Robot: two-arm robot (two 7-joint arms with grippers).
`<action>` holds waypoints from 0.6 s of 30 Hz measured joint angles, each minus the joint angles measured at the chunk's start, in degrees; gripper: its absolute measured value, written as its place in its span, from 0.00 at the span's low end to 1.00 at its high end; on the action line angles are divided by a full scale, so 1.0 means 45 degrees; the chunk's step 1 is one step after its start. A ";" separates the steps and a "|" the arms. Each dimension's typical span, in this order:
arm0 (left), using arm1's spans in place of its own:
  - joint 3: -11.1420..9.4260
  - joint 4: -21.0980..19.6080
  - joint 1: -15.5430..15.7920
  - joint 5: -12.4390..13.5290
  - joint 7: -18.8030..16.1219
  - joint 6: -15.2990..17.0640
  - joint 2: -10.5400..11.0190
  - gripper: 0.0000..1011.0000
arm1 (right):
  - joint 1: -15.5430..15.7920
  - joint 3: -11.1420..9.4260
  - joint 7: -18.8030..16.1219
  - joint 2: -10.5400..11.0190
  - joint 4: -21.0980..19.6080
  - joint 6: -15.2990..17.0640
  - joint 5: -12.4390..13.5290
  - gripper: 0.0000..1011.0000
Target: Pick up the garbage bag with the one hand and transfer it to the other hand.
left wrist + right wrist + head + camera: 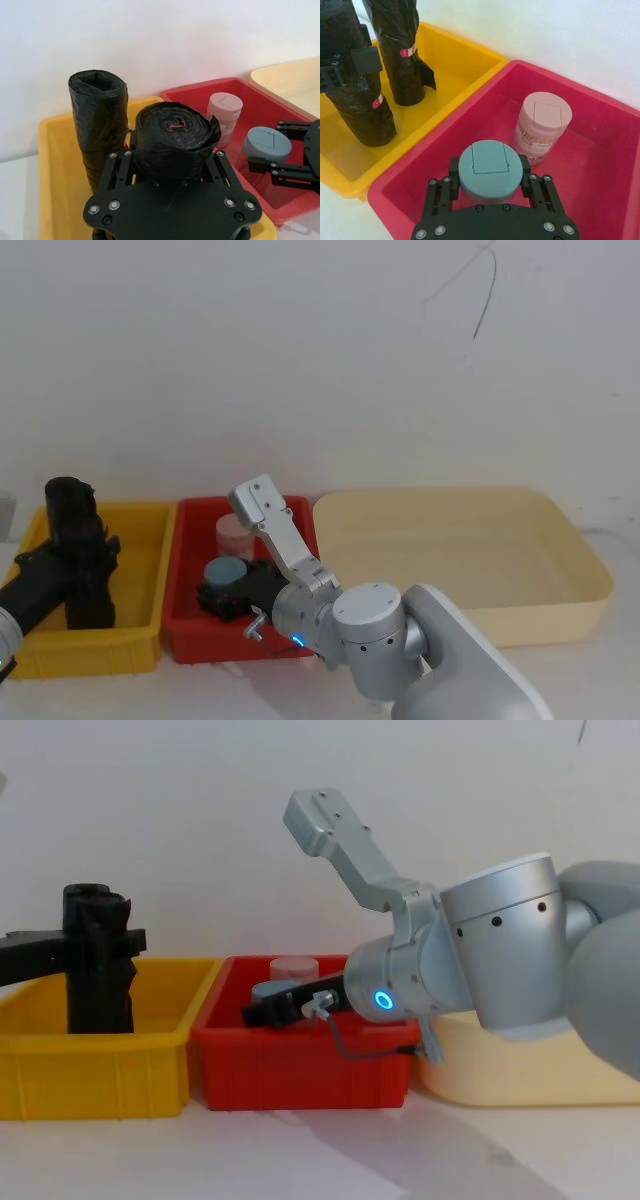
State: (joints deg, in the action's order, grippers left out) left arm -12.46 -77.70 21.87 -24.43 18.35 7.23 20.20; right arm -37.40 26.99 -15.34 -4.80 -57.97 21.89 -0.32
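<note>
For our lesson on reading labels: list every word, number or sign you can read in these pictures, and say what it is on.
Nothing here can be read as words.
Red-and-white sticker on the garbage bag held by the left gripper: print too small to read.
Same sticker on the second roll: unreadable.
Label on the pink-capped bottle: too blurred to read.
Lid of the grey-capped bottle in the right gripper: bare.

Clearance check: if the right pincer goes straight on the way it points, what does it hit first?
Likely the red bin, its wall next to the yellow bin. The right pincer, shut on the grey-capped bottle, points there; the pink-capped bottle sits beside that line.
</note>
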 joint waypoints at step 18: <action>0.0000 0.0000 0.0000 0.0000 -0.0001 0.0000 0.0001 0.45 | -0.0006 -0.0001 -0.0017 0.0000 0.0016 0.0024 -0.0001 0.66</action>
State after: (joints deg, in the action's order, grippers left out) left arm -12.46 -77.70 21.87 -24.43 18.34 7.23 20.20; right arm -37.42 26.99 -15.41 -4.80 -57.89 22.00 -0.33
